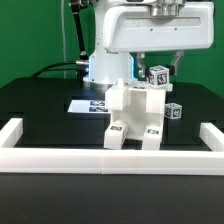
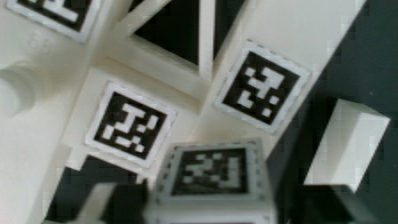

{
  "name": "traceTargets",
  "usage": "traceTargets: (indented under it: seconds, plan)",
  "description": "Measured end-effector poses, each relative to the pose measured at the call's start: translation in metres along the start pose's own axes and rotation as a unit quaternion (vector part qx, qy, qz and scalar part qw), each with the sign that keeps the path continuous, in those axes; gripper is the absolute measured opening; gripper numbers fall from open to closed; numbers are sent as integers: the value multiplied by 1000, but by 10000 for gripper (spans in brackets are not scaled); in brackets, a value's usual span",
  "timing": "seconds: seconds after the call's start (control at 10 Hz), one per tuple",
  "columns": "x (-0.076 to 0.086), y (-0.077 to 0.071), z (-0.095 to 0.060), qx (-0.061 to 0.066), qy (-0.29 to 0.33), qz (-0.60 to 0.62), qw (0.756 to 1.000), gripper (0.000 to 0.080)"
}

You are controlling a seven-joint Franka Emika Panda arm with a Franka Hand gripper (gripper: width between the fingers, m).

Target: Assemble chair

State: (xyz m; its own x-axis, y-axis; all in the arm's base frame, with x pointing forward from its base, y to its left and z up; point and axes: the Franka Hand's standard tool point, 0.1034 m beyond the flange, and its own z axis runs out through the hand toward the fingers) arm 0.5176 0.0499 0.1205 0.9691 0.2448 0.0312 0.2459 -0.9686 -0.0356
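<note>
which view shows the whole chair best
The exterior view: the chair shows in full, lying on the table. The wrist view shows only a blurry close-up of its tagged parts.

The chair pieces [image 1: 133,118] look like white moulded plastic, smooth with a soft, low sheen. Their tags [image 2: 260,84] are flat black-and-white print, matt, perhaps paper stickers, though the wrist view is too blurred to be sure. The table [image 1: 40,105] is matt black. The border rail [image 1: 110,160] is matt white. The arm's casing [image 1: 150,30] is glossy white plastic.
</note>
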Motion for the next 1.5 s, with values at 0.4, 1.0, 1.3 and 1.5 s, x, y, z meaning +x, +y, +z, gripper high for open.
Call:
traceTargets:
  seconds: [0.4, 1.0, 1.3, 1.5]
  plan:
    - [0, 0, 0, 0, 0, 14, 1000, 288]
    - [0, -1, 0, 1, 0, 220, 975, 289]
    - [0, -1, 0, 2, 0, 300, 954, 289]
    - [0, -2, 0, 3, 0, 375, 927, 289]
